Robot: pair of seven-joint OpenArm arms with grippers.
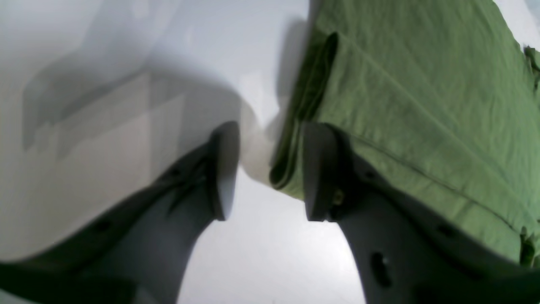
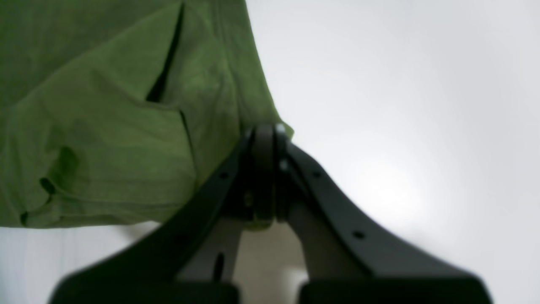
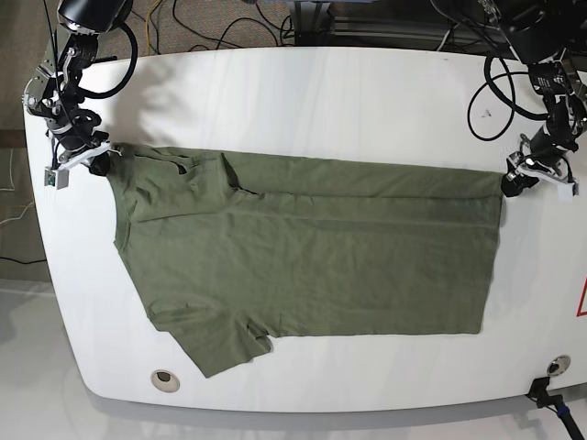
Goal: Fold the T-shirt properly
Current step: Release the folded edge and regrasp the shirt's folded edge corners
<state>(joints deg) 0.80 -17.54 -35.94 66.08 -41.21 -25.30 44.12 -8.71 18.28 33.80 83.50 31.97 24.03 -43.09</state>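
Right gripper (image 2: 265,169) pinched on wrinkled olive T-shirt (image 3: 312,257) corner, left gripper (image 1: 270,169) parted astride folded hem

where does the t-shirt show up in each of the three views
Left wrist: T-shirt fills the upper right, its folded edge between the open left gripper fingers.
Right wrist: upper left, a corner pinched in the shut right gripper.
Base: spread across the middle of the white table.
Shared landmark: the white table.

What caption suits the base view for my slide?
Two claws, right pinching, left open, at opposite corners of an olive T-shirt on a white table.
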